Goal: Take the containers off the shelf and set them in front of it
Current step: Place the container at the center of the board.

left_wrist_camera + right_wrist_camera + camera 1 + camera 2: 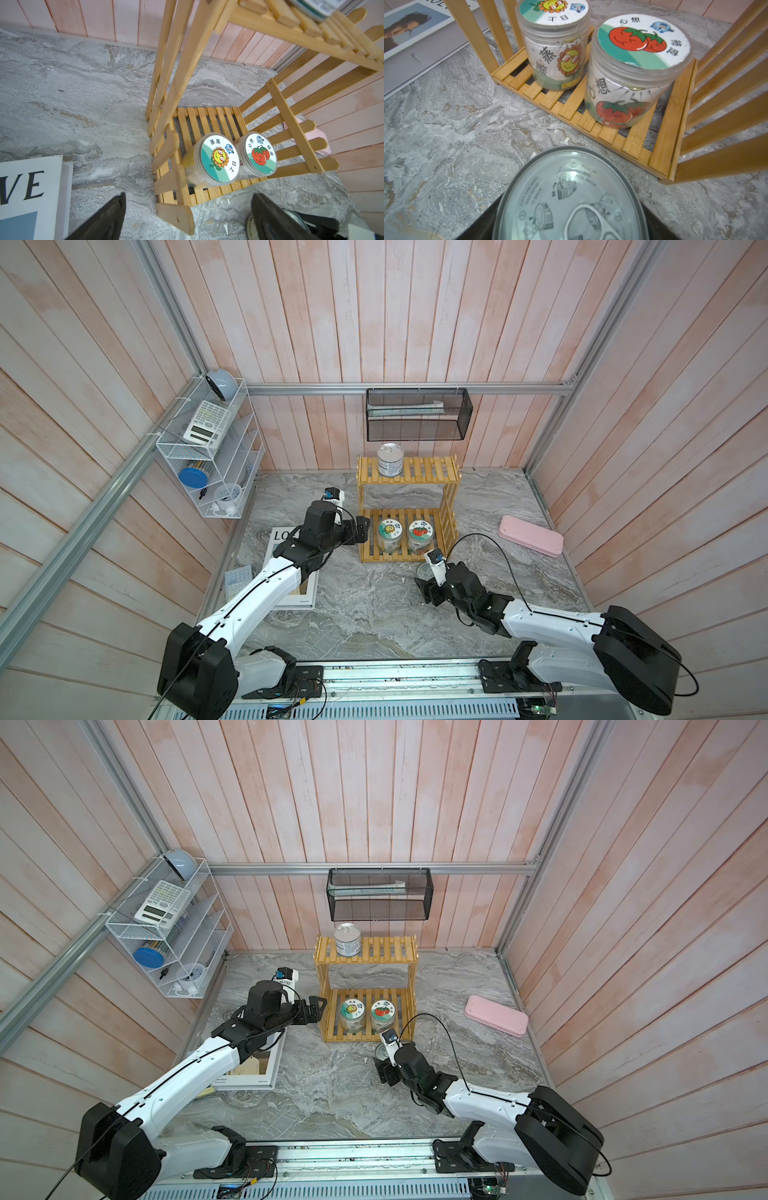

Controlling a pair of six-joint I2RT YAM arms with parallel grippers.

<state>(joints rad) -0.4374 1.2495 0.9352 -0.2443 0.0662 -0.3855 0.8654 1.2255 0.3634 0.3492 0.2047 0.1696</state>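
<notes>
The yellow wooden shelf [432,470] stands at the back of the table. It still has three things on it, so the job is only partly done. One container of four is off.

The left gripper [362,529] is wide open and holds nothing. It hangs well above the shelf's low level, on the outside of the side slats, with the jars well below it.

The right gripper [428,578] is down in front of the shelf. Its jaws are spread wide around a pull-ring tin [571,187], one on each side, and they look pressed against it. I think it has hold of the tin. I cannot tell if the tin is sitting on the table yet. If it is, the gripper just has to let go. The tin's label is hidden.

A white-blue label tin [390,460] is alone on the top level, toward one end.

The sunflower-lid jar [389,531] and the tomato-lid jar [419,533] stand side by side on the low level, close together, near the front edge. These three must still come down.
</notes>
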